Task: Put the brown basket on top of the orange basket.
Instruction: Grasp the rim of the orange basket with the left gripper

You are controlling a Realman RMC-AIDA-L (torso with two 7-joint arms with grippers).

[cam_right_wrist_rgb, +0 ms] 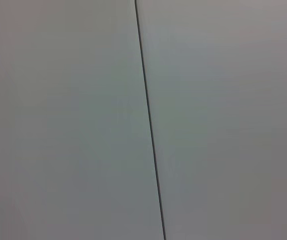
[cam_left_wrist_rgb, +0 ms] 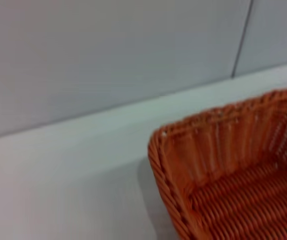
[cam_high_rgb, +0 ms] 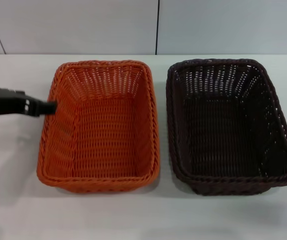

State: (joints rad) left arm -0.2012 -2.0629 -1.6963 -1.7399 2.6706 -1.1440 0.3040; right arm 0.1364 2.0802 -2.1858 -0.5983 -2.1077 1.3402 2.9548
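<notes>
the brown basket (cam_high_rgb: pixel 231 125) sat on the surface (cam_high_rgb: pixel 13 210) right of the orange basket (cam_high_rgb: pixel 100 125), far from the left pincer (cam_high_rgb: pixel 53 106) (grip impossible to tell) at the orange rim; right pincer unseen.

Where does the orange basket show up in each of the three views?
Head view: the orange basket sits left of centre on the table, with the left gripper at its left rim.
Left wrist view: one corner, lower right.
Right wrist view: not in it.
Shared landmark: the dark wall seam.
</notes>
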